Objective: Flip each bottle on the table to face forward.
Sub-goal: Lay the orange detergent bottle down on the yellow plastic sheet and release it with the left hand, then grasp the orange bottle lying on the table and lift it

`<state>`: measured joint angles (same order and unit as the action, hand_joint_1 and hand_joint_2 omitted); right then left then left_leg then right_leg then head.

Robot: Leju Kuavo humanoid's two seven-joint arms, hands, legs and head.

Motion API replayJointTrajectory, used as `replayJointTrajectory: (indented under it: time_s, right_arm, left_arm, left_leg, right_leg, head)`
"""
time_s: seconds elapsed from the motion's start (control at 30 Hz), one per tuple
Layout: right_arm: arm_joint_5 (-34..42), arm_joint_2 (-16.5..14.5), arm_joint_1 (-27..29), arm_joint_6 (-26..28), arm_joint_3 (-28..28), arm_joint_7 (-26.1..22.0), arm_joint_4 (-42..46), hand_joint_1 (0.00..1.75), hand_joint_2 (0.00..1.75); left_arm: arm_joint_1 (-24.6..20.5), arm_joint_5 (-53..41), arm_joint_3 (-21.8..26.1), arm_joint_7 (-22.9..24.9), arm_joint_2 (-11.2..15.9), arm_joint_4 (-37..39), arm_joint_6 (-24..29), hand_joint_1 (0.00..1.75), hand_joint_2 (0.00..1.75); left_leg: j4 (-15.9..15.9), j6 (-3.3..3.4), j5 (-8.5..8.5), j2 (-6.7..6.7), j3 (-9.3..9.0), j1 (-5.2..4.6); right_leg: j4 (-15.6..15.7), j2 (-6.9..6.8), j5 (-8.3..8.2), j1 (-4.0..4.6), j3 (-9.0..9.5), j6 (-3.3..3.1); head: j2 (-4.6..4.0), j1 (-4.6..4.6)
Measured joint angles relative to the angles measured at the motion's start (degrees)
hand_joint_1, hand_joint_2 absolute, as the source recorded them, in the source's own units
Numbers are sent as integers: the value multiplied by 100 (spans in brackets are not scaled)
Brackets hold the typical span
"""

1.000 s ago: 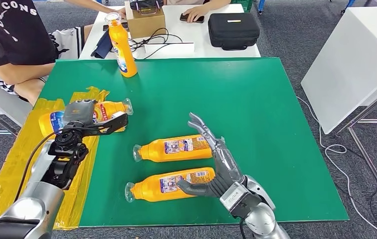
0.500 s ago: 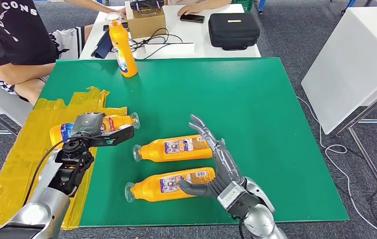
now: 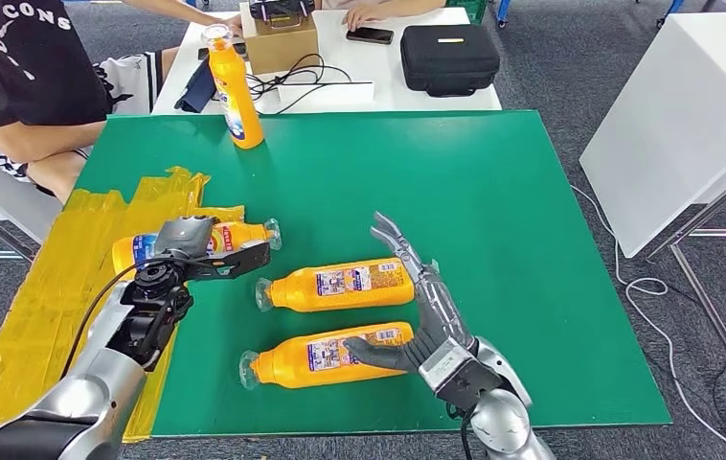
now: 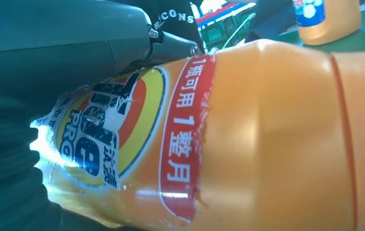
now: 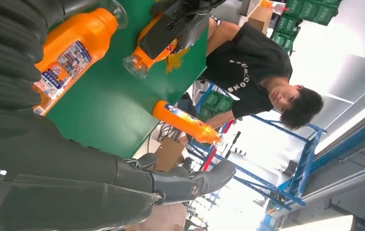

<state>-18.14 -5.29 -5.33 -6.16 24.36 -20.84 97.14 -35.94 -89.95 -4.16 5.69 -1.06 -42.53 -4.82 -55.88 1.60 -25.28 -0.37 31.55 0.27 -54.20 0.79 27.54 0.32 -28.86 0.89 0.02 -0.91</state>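
Carried rightward since a second ago, the held bottle (image 3: 208, 240) now sits at centre left of the frame, over the yellow tape's (image 3: 48, 287) edge, my left hand (image 3: 190, 251) clamped around it. My right hand (image 3: 428, 321) hovers splayed well above the nearest bottle (image 3: 326, 353), grasping nothing. I worry the held bottle's cap could clip the middle bottle (image 3: 340, 285) just beside it.

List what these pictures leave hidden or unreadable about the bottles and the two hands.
- Held bottle: in the head view the left hand covers its middle.
- Nearest lying bottle: the right hand hides its base.
- Label print on the middle lying bottle: too small to read.
- Standing bottle: cut off by the left wrist view's edge.
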Motion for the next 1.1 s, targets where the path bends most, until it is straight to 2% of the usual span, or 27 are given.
replayJointTrajectory:
  time_s: [0.2, 0.53, 0.77, 0.9, 1.03, 1.1]
  right_arm:
    - [-108, -67, -10, 10, -86, 126, 59, 0, 175]
    - [-247, -214, -81, 13, -313, 399, 255, 0, 175]
    - [-339, -253, -81, -20, -472, 412, 283, 0, 175]
    - [-518, -266, -37, -2, -575, 382, 293, 0, 175]
    - [-618, -287, 25, 21, -678, 381, 325, 0, 175]
    - [-629, -296, 35, 23, -711, 381, 332, 0, 175]
  left_arm:
    - [-182, 3, -91, 3, -92, 445, 32, 0, 175]
    - [-320, 69, -185, 14, -306, 704, 149, 0, 175]
    - [-352, 171, -227, 149, -401, 709, 822, 0, 175]
    - [-33, 100, -296, 218, -424, -32, 1399, 0, 175]
    - [469, 168, -471, 127, -496, -1371, 1232, 0, 175]
    - [616, 180, -532, 122, -511, -1810, 1177, 0, 175]
  left_leg:
    - [0, 0, 0, 1, 0, 0]
    - [-1, 0, 0, -8, 0, -1]
    - [-1, 0, 0, -7, -1, -1]
    - [-2, 0, 0, -6, 0, -1]
    - [-1, 1, -1, -9, 5, -1]
    - [-1, 1, -1, -7, 4, -1]
  right_leg:
    - [0, 0, 0, -1, 1, 0]
    - [0, -1, 0, -1, 1, 0]
    - [0, -1, -1, -1, 2, 1]
    - [0, -1, 0, -1, 2, 1]
    - [1, -2, 0, -1, -1, 1]
    - [1, -1, 0, -1, -1, 1]
  head:
    - [0, 2]
    - [0, 1]
    - [0, 0]
    - [0, 0]
    - [0, 2]
    - [0, 1]
